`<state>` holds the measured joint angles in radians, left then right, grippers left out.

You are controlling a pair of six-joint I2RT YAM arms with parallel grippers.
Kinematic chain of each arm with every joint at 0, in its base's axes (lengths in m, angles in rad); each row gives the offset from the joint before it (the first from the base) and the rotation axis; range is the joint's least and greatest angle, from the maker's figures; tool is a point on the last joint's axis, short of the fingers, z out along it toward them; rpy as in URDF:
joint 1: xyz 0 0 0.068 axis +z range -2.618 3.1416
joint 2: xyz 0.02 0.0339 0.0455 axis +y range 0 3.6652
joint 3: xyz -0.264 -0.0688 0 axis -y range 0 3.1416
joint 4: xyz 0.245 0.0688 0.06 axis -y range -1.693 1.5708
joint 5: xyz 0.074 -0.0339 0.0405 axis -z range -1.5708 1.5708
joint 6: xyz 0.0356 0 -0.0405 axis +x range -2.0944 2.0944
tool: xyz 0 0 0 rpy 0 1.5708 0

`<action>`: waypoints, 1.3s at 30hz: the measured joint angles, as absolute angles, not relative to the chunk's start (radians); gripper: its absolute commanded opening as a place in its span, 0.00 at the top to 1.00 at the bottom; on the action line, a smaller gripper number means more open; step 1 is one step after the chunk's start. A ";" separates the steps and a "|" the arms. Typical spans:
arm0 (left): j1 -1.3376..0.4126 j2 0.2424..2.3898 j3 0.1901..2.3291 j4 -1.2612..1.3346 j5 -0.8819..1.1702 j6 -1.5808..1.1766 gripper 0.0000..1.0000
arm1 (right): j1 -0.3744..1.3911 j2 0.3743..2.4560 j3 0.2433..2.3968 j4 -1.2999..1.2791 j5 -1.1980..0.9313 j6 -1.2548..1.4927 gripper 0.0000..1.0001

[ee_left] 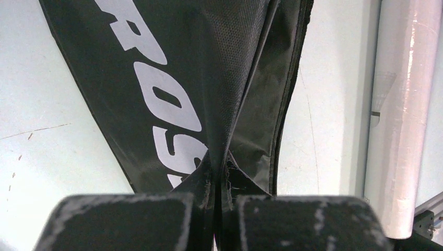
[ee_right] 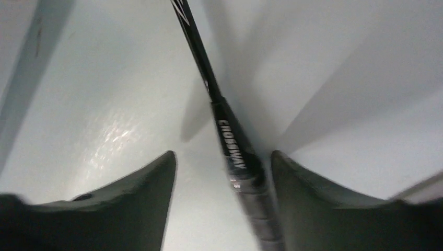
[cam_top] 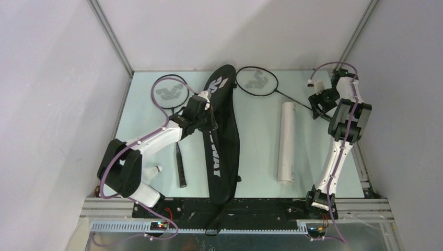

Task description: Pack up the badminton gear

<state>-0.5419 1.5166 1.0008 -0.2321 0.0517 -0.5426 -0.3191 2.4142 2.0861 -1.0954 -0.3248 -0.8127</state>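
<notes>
Left racket (cam_top: 170, 93): lies flat on the table (cam_top: 258, 157), head toward the far edge, handle toward the arm bases, just left of the bag; untouched.
Shuttlecock (cam_top: 155, 171): one small white piece beside the left arm's base; not packed.
Left gripper (ee_left: 217, 201): jaws closed, pinching a fold of the bag's fabric near the middle of its length; the cloth is drawn up into a ridge between the fingers.
Racket bag (cam_top: 222, 138): lies lengthwise at mid-table, lettering up. Whether the pinched edge is the mouth of the opening cannot be told.
Right racket (cam_top: 256, 81): head at the far edge, just right of the bag's top; shaft runs diagonally to the right, handle at the right gripper.
Tube (cam_top: 286, 141): lies lengthwise, between the bag and the right arm.
Right gripper (ee_right: 223, 157): jaws apart, astride the racket's handle where grip meets shaft; the handle sits off-centre, nearer one finger; not clamped.
Step in hand (judged): securing the right racket for insertion.
Recommendation: centre the handle between the fingers before clamping, grip on the wrapped part, and keep the bag's fold raised.
Risk: an off-centre grip may twist the racket on lifting.
</notes>
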 measured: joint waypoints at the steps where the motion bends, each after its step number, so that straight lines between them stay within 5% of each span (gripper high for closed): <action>1: -0.542 1.517 1.001 -0.233 0.051 -0.540 1.00 | -0.310 2.406 2.073 -1.119 -0.317 -0.836 0.51; 4: -0.542 1.515 1.001 -0.234 0.046 -0.537 1.00 | -0.273 2.395 2.046 -1.194 -0.289 -0.897 0.67; 11: -0.542 1.511 1.001 -0.236 0.033 -0.521 1.00 | -0.198 2.393 2.032 -1.232 -0.184 -0.898 0.64; 13: -0.542 1.511 1.001 -0.236 0.032 -0.515 1.00 | -0.179 2.393 2.029 -1.234 -0.158 -0.894 0.73; 15: -0.542 1.511 1.001 -0.236 0.032 -0.514 1.00 | -0.159 2.393 2.028 -1.236 -0.142 -0.894 0.97; 16: -0.542 1.510 1.001 -0.236 0.031 -0.513 1.00 | -0.152 2.393 2.028 -1.237 -0.138 -0.894 1.00; 24: -0.542 1.509 1.001 -0.236 0.029 -0.514 1.00 | -0.108 2.320 1.942 -1.161 -0.130 -0.819 1.00; 30: -0.541 1.504 1.001 -0.241 0.013 -0.533 1.00 | -0.087 1.992 1.730 -1.002 -0.144 -0.710 1.00; 39: -0.516 1.484 1.008 -0.252 -0.031 -0.612 1.00 | 0.046 1.598 1.691 -0.888 -0.150 -0.574 1.00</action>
